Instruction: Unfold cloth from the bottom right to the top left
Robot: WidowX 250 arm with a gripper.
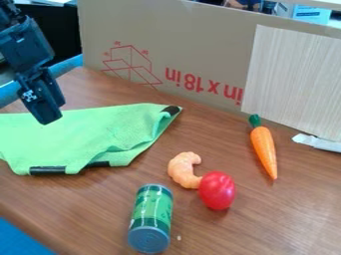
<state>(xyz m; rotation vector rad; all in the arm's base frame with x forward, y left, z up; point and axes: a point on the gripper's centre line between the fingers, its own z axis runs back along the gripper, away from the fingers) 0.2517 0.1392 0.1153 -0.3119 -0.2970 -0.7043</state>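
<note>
Hand point(48, 115): hung by the cloth; whether open or closed, I couldn't tell.
Cloth point(86, 133): lay rumpled on the bench point(220, 234).

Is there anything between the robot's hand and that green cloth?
Nothing visible: the hand hangs over the green cloth. The can, toy shrimp, red toy and carrot all lie off the cloth.

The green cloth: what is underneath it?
The green cloth lies on the brown tabletop, which shows past its near edge. Anything else beneath it is covered by the fabric, so I cannot tell.
</note>
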